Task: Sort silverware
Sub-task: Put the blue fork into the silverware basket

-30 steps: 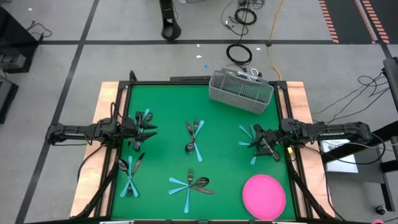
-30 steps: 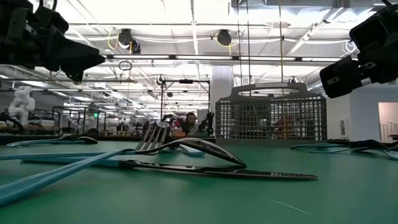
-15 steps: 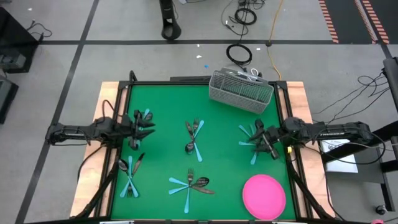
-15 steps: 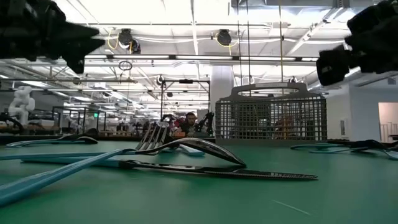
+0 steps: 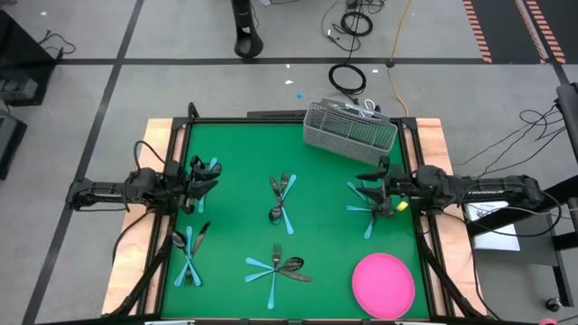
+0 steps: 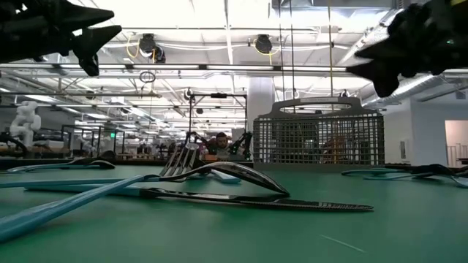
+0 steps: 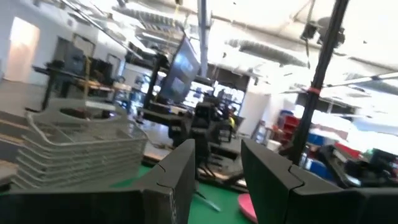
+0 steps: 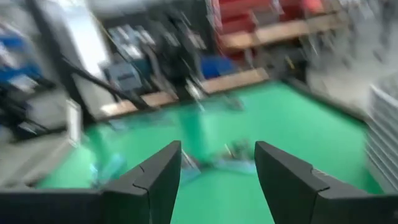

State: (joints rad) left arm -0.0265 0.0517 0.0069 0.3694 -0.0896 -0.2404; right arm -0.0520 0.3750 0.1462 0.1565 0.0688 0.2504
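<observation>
- On the green mat [image 5: 316, 230], seen from above, the silverware [image 5: 282, 200] lies in five scattered clusters: centre, 6 o'clock, 8 o'clock, 9 o'clock under the left gripper [image 5: 200, 177], and 3 o'clock beside the right gripper [image 5: 377, 191]. The wire-mesh caddy [image 5: 349, 133] sits at 1 o'clock, the pink plate [image 5: 384, 285] at 5 o'clock.
- At table level, forks and knives [image 6: 219, 183] fill the foreground; the caddy [image 6: 319, 140] stands behind them, both grippers hanging above.
- From the left wrist, the left fingers [image 7: 174, 180] stand parted with nothing between them; the caddy [image 7: 81, 146] rises beyond.
- From the right wrist, the right fingers [image 8: 155, 177] are spread wide and empty over blurred cutlery [image 8: 233, 152].
</observation>
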